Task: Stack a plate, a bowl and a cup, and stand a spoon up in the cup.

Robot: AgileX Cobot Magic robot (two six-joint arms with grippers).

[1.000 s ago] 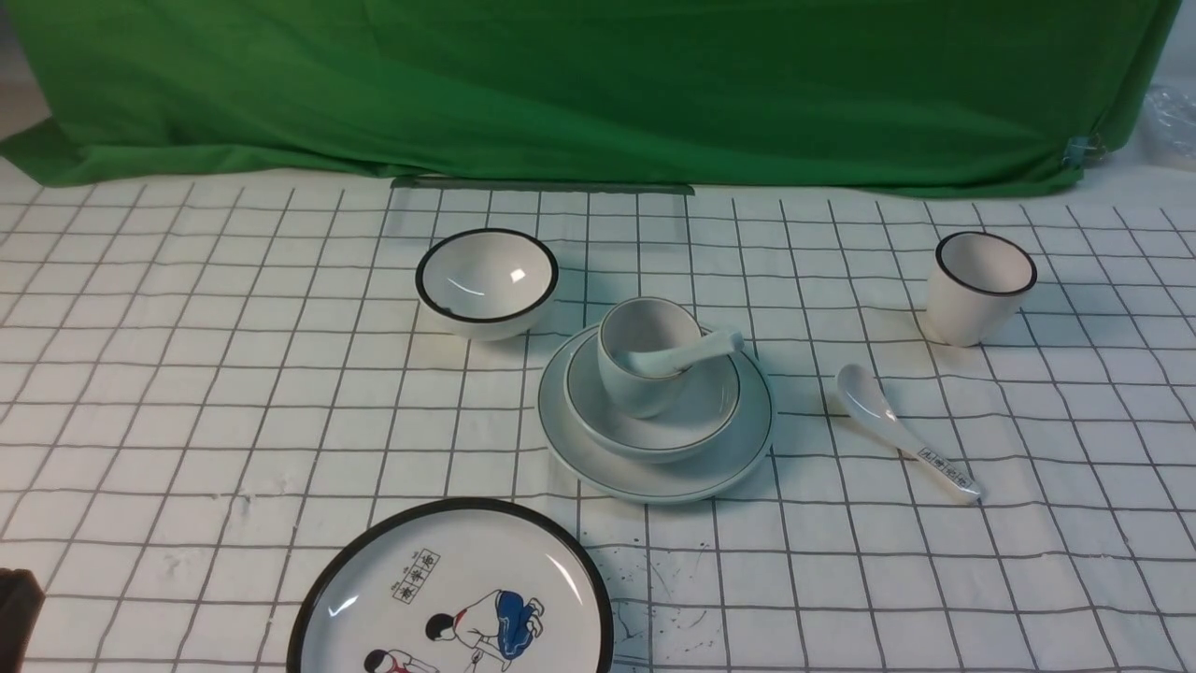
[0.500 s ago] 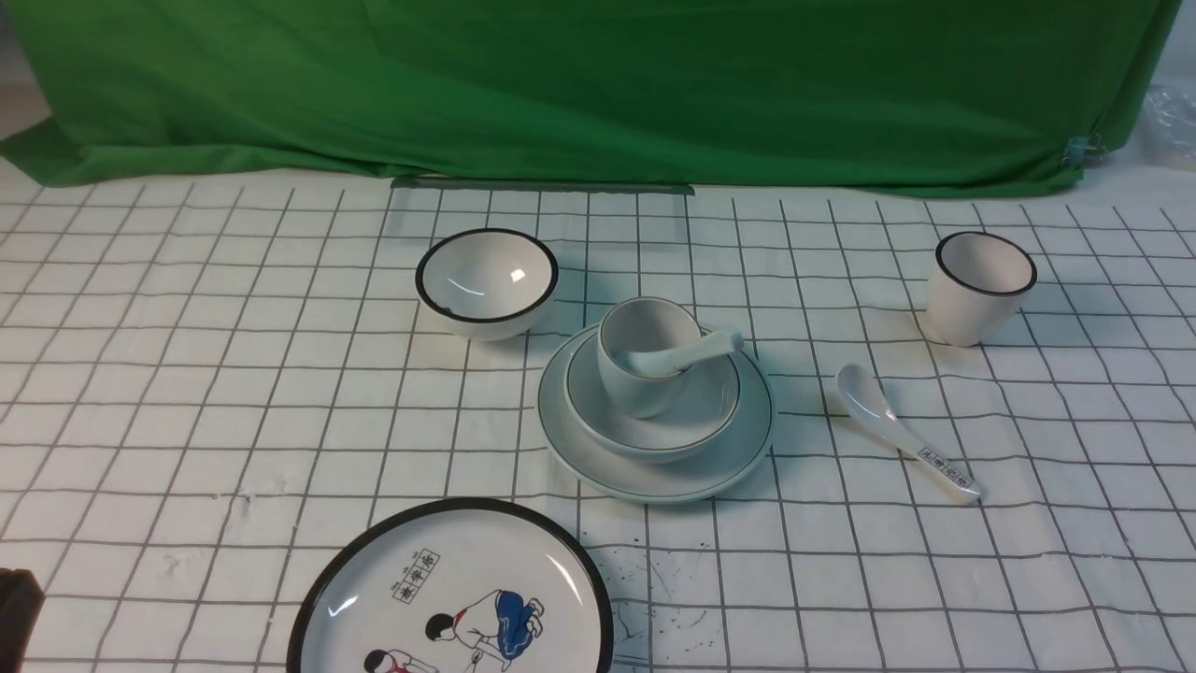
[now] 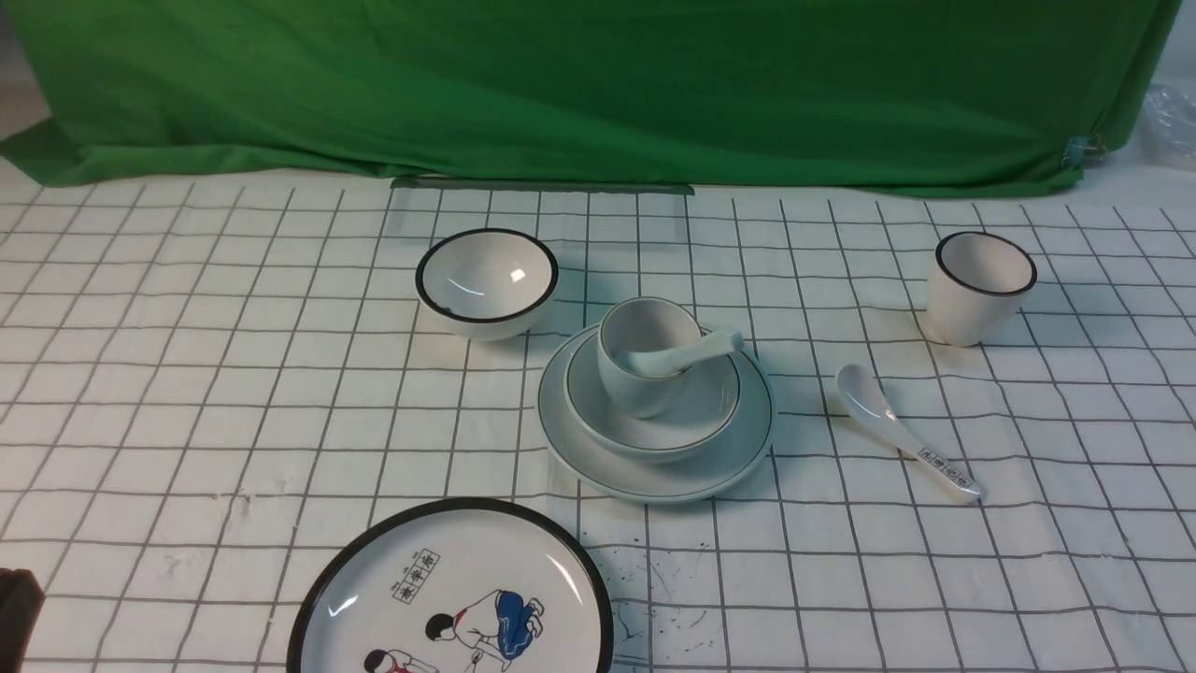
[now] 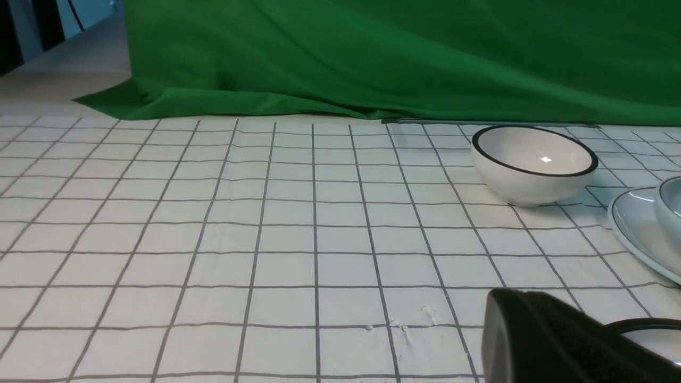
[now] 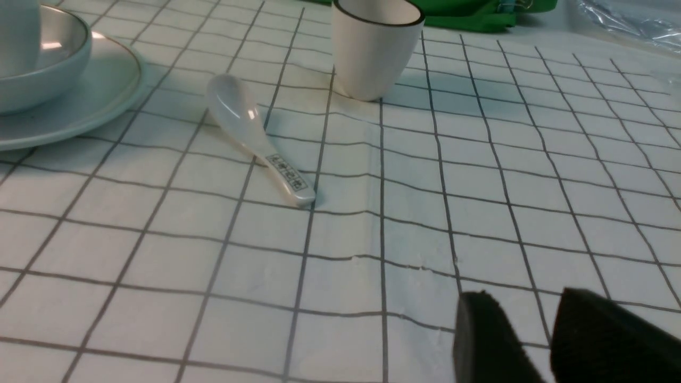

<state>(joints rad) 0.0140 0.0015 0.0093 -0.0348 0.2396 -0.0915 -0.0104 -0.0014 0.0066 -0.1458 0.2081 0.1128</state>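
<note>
In front of you, a white soup spoon (image 5: 255, 139) with printed characters on its handle lies between the black-rimmed white cup (image 5: 376, 48) and the plate (image 5: 109, 101) bearing the bowl (image 5: 64, 77). Your right gripper (image 5: 524, 319) stands open, fingertips apart.

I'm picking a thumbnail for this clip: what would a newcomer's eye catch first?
Probably the cartoon plate, boldly black-rimmed at the front view's bottom edge. Next, the central stack: plain plate, bowl and cup, with a spoon leaning in it. Behind everything hangs the vivid green cloth.
</note>
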